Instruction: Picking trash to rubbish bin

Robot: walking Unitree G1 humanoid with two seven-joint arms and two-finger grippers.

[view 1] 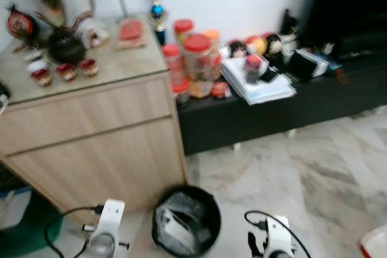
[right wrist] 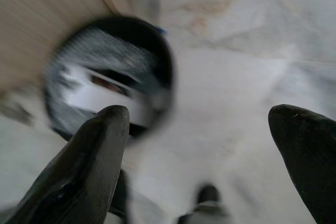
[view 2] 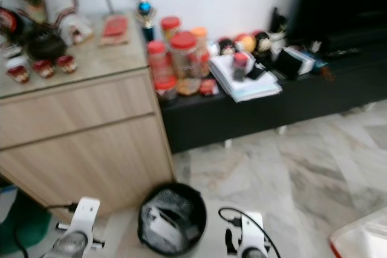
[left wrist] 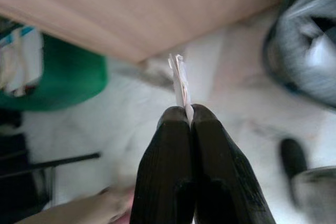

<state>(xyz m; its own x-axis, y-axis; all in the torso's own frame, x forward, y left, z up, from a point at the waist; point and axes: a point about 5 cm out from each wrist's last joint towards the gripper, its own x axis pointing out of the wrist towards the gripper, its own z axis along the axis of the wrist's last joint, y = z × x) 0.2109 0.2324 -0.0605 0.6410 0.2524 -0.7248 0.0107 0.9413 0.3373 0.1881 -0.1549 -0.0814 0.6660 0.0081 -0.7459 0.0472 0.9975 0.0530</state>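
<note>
Several red-lidded jars [view 1: 196, 58] crowd the bench [view 1: 272, 110] behind the bin [view 1: 186, 219]

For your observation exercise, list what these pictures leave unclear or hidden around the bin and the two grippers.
- Rubbish bin contents: blurred in the right wrist view; pale scraps, kind unclear.
- White scrap pinched by the left gripper: seen edge-on, its kind unclear.
- Right gripper: fingers open; arm cut off by the eye view's bottom edge.

Rubbish bin [view 1: 185, 220] on floor [view 1: 290, 173], before cabinet's [view 1: 91, 143] right corner; low bench [view 1: 272, 113] right of cabinet, jars [view 1: 190, 64] on it.
</note>
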